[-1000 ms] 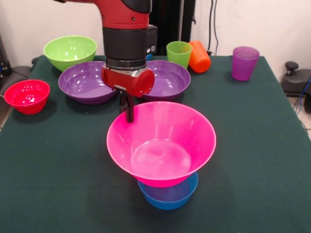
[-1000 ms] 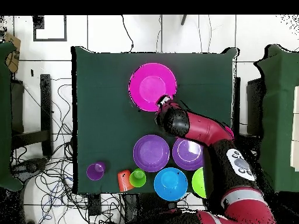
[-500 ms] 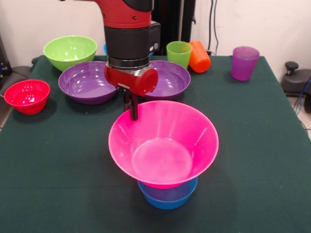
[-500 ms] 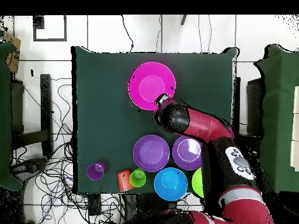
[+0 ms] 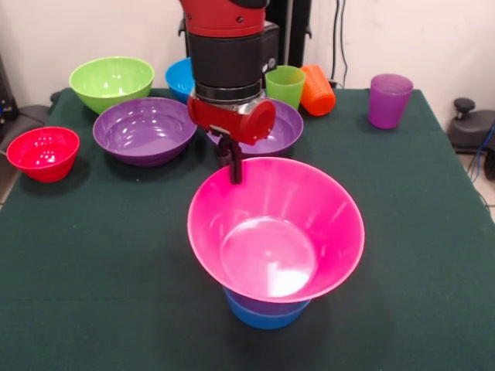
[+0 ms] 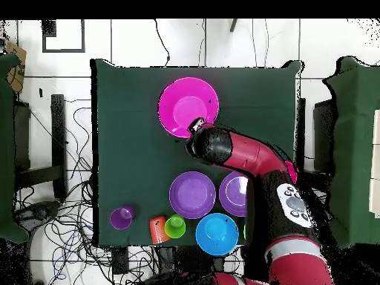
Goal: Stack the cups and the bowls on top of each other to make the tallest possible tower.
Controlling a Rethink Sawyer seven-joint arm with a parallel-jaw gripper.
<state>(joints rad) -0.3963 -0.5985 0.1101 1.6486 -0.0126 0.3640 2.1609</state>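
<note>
My gripper (image 5: 234, 171) is shut on the far rim of the big pink bowl (image 5: 276, 232), which tilts toward the camera over a blue bowl (image 5: 263, 313); I cannot tell whether the two touch. From above the pink bowl (image 6: 187, 106) hides the blue one, with the gripper (image 6: 197, 126) at its rim. Two purple bowls (image 5: 144, 130) (image 5: 282, 127) sit behind, the right one partly hidden by the arm. Further back are a lime green bowl (image 5: 111, 81), a second blue bowl (image 5: 179, 77), a green cup (image 5: 285, 85), an orange cup (image 5: 318, 90) on its side and a purple cup (image 5: 388, 100).
A small red bowl (image 5: 42, 153) sits at the table's left edge. The dark green cloth (image 5: 93, 255) covers the table. Cables lie on the floor around the table (image 6: 74, 223) in the overhead view.
The gripper has carried the pink bowl rightward in the front view, and the bowl now tips more toward the camera and covers more of the blue bowl. The second blue bowl behind the arm has come into sight.
</note>
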